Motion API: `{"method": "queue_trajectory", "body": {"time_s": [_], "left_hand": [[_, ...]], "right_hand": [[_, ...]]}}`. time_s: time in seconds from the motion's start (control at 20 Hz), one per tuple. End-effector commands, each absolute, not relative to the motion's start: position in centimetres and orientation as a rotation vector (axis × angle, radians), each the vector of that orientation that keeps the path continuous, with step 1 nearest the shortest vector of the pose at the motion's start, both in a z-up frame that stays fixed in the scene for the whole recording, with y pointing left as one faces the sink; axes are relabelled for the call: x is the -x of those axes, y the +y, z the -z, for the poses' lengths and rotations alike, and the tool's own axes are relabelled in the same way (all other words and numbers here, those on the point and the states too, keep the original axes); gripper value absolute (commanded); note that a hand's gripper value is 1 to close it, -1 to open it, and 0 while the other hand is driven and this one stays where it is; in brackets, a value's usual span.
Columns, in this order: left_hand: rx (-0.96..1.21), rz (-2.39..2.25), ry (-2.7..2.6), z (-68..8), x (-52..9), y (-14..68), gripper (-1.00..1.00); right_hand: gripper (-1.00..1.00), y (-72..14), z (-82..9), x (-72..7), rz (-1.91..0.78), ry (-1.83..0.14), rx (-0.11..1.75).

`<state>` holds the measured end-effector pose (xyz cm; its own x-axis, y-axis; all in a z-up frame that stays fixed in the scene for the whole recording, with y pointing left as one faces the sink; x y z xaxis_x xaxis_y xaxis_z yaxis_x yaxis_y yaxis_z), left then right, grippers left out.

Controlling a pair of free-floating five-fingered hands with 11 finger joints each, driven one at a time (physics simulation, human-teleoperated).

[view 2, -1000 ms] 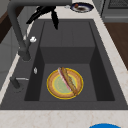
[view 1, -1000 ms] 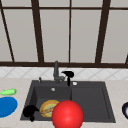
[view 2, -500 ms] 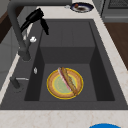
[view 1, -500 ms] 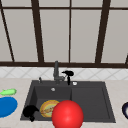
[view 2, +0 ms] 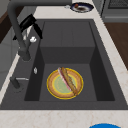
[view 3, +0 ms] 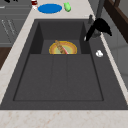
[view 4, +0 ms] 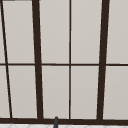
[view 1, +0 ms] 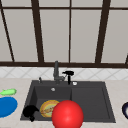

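My right hand (view 1: 68, 73) hovers just right of the dark faucet (view 1: 56, 72), over the back ledge of the sink (view 1: 100, 85). In the left side view this right hand (view 2: 28, 23) sits beside the faucet's neck (view 2: 17, 32), with straight fingers pointing down towards a small white knob (view 2: 32, 39). From the right, the right hand (view 3: 100, 26) reaches down-left over the ledge and holds nothing. My left hand (view 1: 30, 111) floats at the sink's front left corner. A yellow plate with a hot dog (view 2: 65, 83) lies in the left basin.
A red ball (view 1: 67, 115) fills the foreground at the sink's front edge. A blue plate (view 1: 6, 106) and a green item (view 1: 9, 92) lie on the left counter. A dark dish (view 2: 81, 7) sits on the right counter. A window rises behind the faucet.
The right hand has drifted in towards the faucet and dropped slightly over the back ledge. The left hand, the ball and the plate have stayed put.
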<state>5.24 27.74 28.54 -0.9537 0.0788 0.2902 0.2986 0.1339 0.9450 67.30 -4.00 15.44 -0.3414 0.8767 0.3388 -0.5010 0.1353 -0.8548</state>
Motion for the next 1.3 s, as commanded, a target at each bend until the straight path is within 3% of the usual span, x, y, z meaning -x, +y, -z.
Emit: {"method": "queue_trajectory", "body": {"time_s": [0.0,0.05,0.6,0.9,1.25], "left_hand": [[0.376,1.926,-2.231,-28.5,-5.2,27.7,0.00],[0.376,1.926,-2.231,-28.5,-5.2,27.7,0.00],[0.376,1.926,-2.231,-28.5,-5.2,27.7,0.00],[0.376,1.926,-2.231,-28.5,-5.2,27.7,0.00],[0.376,1.926,-2.231,-28.5,-5.2,27.7,0.00]], "right_hand": [[-1.00,-3.9,-13.2,-70.3,-1.530,-1.172,0.422],[1.00,-3.8,-13.3,-70.2,-1.530,-1.171,0.419],[1.00,-3.1,-13.6,-72.0,-1.493,-1.242,0.430],[1.00,-2.0,-15.9,-71.6,-1.541,-1.162,0.527],[1.00,-0.9,-16.2,-71.2,-1.522,-1.064,0.500]]}}
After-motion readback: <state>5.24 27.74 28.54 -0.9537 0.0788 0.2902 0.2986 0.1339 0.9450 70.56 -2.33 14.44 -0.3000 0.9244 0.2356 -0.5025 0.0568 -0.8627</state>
